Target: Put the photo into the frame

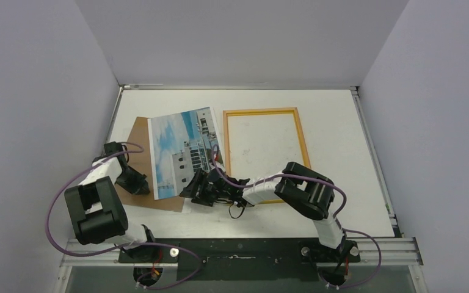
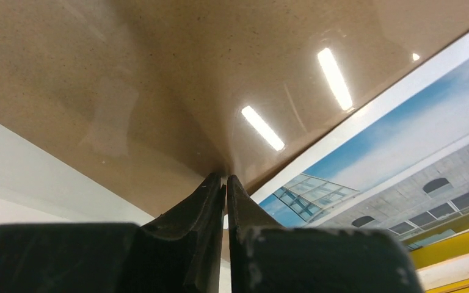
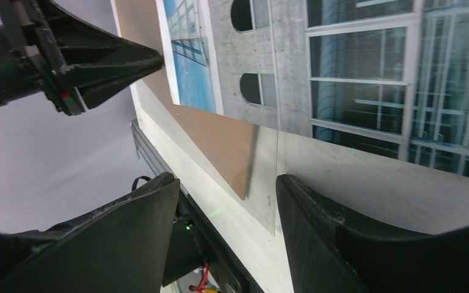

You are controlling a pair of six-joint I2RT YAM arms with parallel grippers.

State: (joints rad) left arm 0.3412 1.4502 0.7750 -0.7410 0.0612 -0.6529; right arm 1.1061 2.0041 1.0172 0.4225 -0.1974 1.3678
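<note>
Brown board carries the photo, long axis away from me, frame just right. My right jaws stand wide at its near edge; left jaws closed.

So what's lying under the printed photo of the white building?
A flat brown backing board, showing past the photo along its left and near edges in the top view. How far it reaches under the print, or whether anything else lies there, is covered.
</note>
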